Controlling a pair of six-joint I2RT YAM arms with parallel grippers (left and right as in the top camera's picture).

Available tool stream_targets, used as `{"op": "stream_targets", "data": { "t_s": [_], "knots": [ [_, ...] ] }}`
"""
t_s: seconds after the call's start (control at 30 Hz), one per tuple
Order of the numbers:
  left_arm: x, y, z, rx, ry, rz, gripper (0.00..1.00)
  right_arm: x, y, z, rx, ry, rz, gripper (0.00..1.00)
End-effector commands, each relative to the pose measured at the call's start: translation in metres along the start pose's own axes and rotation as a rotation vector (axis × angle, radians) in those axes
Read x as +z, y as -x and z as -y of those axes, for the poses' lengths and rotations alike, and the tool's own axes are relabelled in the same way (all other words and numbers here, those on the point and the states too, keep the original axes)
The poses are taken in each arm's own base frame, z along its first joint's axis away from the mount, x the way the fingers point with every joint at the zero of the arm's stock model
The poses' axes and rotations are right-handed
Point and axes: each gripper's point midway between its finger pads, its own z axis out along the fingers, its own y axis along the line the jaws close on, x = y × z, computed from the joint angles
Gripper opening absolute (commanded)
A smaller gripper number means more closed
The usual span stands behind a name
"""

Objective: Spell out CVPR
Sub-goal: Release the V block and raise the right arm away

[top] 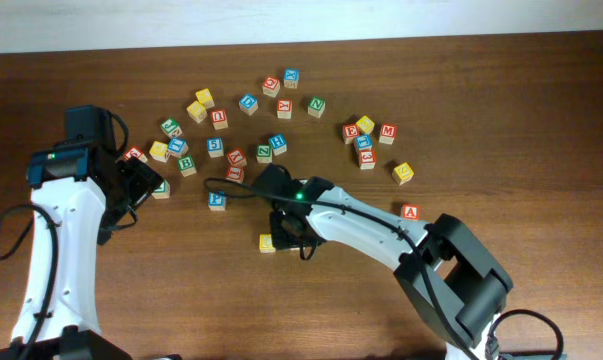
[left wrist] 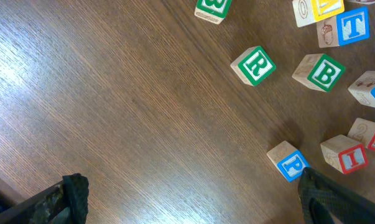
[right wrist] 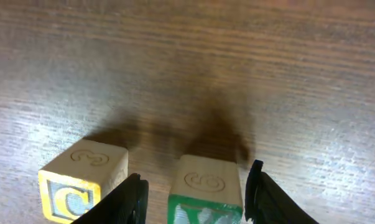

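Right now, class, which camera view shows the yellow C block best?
Right wrist: the yellow C block sits close, letter readable. Overhead shows only a tiny yellow square; left wrist misses it.

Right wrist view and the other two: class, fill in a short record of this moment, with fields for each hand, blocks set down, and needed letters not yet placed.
right hand: open, straddling a green block whose letter is cut off
set down: yellow C block, beside the green one, not touching
left hand: open, empty, over bare table
not yet placed: green R block, blue P block
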Motion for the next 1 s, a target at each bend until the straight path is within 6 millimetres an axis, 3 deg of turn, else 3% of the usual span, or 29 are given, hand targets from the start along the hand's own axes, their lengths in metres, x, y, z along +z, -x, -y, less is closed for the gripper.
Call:
{"op": "stream_targets", "data": {
  "t_s": [0.0,0.1,0.17,0.27,0.3,0.33,0.37,0.43,0.47,0.6,0.7,0.8,0.97],
  "knots": [
    [0.000,-0.001,-0.002,-0.016,0.005,0.000,0.99,0.003,0.018,0.010,0.004,0.006,0.034,0.44],
    [0.000,-0.001,-0.002,-0.016,0.005,0.000,0.99,-0.006,0.042,0.011,-0.014,0.035,0.082,0.47],
    [0.000,-0.001,-0.001,-0.016,0.005,0.000,0.99,-0.022,0.059,0.015,0.001,0.041,0.105,0.48],
    [0.000,-0.001,-0.002,-0.016,0.005,0.000,0.99,-0.079,0.090,0.042,0.089,0.027,0.127,0.51],
    [0.000,-0.001,-0.001,-0.016,0.005,0.000,0.99,-0.111,0.099,0.059,0.109,0.018,0.137,0.57],
    [0.000,-0.001,-0.001,-0.016,0.005,0.000,0.99,-0.121,0.101,0.065,0.112,0.013,0.138,0.65],
    [0.000,-0.001,-0.001,-0.016,0.005,0.000,0.99,-0.146,0.105,0.082,0.138,-0.003,0.143,0.77],
    [0.000,-0.001,-0.001,-0.016,0.005,0.000,0.99,-0.183,0.108,0.127,0.182,-0.059,0.154,0.98],
    [0.000,-0.001,-0.002,-0.016,0.005,0.000,0.99,-0.191,0.110,0.145,0.211,-0.087,0.161,0.98],
    [0.000,-0.001,-0.002,-0.016,0.005,0.000,0.99,-0.206,0.111,0.238,0.419,-0.206,0.166,0.98],
    [0.000,-0.001,-0.001,-0.016,0.005,0.000,0.99,-0.212,0.110,0.276,0.516,-0.221,0.175,0.98],
    [0.000,-0.001,-0.002,-0.016,0.005,0.000,0.99,-0.216,0.107,0.299,0.577,-0.230,0.180,0.98],
    [0.000,-0.001,-0.001,-0.016,0.005,0.000,0.99,-0.216,0.108,0.302,0.584,-0.231,0.183,0.98]
  ]
}}
